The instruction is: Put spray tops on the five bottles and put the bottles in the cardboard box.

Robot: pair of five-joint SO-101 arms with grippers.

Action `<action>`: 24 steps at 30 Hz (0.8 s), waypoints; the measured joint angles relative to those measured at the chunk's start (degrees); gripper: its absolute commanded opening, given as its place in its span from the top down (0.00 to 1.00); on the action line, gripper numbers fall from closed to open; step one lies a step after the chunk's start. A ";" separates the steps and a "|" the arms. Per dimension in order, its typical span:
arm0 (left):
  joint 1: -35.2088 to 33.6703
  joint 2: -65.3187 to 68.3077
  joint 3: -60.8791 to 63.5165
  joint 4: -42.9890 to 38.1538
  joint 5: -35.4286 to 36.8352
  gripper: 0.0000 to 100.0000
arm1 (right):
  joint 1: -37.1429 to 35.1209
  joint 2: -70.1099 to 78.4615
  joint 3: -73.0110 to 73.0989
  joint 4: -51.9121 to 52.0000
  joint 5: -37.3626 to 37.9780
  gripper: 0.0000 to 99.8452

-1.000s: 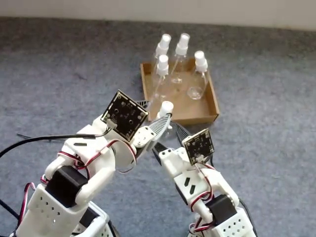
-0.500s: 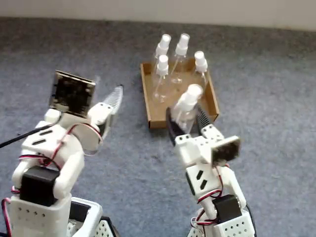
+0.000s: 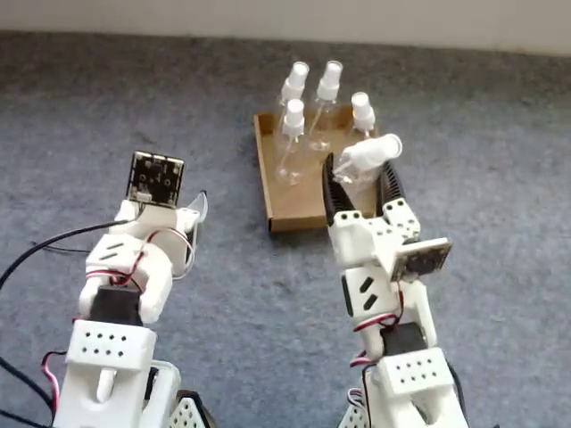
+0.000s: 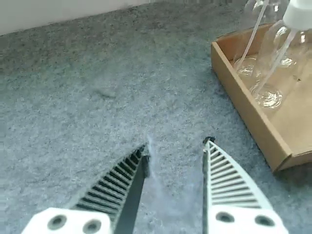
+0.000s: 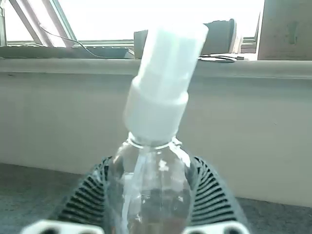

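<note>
Advanced over the cardboard box (image 3: 265, 178), right claw (image 3: 359, 171) grips a bottle (image 5: 150, 187); left claw (image 4: 176, 145) gapes, withdrawn.

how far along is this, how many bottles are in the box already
Done: four bottles with spray tops stand in the cardboard box. In hand: the fifth bottle, its spray top on, is clamped tilted in the right gripper over the box. Left: lower it in and release. The left gripper is open over the carpet, holding nothing.
</note>
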 measured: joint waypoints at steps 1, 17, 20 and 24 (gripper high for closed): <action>0.00 0.00 2.46 -2.55 0.00 0.83 | 0.62 3.69 0.00 -3.60 0.00 1.00; 0.00 0.00 7.38 -12.22 0.00 0.83 | 2.46 44.92 -10.81 -22.33 0.88 1.00; 0.00 0.00 7.38 -12.22 0.00 0.83 | 2.46 50.29 -13.89 -22.33 0.88 1.00; 0.00 0.00 7.38 -12.22 0.00 0.83 | 2.46 56.00 -15.38 -26.73 0.88 1.00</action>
